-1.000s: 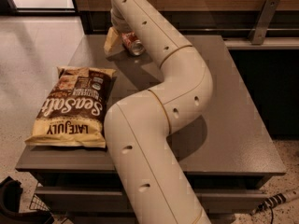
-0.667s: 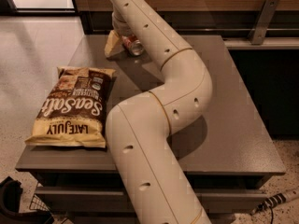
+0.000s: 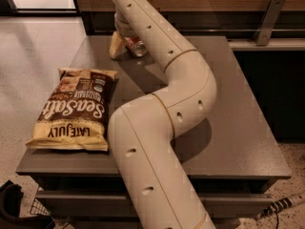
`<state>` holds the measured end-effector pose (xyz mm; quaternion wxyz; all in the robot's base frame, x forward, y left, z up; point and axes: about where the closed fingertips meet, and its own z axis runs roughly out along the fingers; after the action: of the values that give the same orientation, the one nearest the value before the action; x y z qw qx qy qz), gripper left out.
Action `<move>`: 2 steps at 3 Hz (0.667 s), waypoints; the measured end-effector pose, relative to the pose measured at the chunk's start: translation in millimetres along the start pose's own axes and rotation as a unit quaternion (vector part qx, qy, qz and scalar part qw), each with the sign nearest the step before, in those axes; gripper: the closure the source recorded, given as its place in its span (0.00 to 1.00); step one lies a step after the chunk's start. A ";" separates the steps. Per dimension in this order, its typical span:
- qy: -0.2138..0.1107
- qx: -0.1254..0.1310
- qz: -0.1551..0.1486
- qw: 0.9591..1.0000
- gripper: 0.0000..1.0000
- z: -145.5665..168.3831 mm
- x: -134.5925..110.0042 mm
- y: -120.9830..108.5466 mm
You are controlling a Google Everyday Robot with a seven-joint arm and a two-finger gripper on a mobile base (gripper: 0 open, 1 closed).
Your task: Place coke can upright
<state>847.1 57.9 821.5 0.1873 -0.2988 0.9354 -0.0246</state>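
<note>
The coke can (image 3: pixel 137 47) lies tilted on its side at the far edge of the grey table (image 3: pixel 238 104), showing red with a silver end. It is partly hidden behind my arm. My gripper (image 3: pixel 125 45) is down at the table's far left, right at the can, with its cream body to the can's left. My cream arm (image 3: pixel 157 128) reaches from the near edge across the middle of the table to it.
A brown and yellow bag of chips (image 3: pixel 76 111) lies flat on the table's left side. A dark wall with a ledge and a metal bracket (image 3: pixel 267 20) runs behind the table. The floor shows on the left.
</note>
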 end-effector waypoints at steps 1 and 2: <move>-0.001 0.000 0.000 1.000 0.25 4.4 -1.3 0.7; -0.002 -0.001 -0.001 1.000 0.47 8.2 -2.2 1.3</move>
<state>851.0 60.8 814.4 0.1889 -0.2997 0.9348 -0.0237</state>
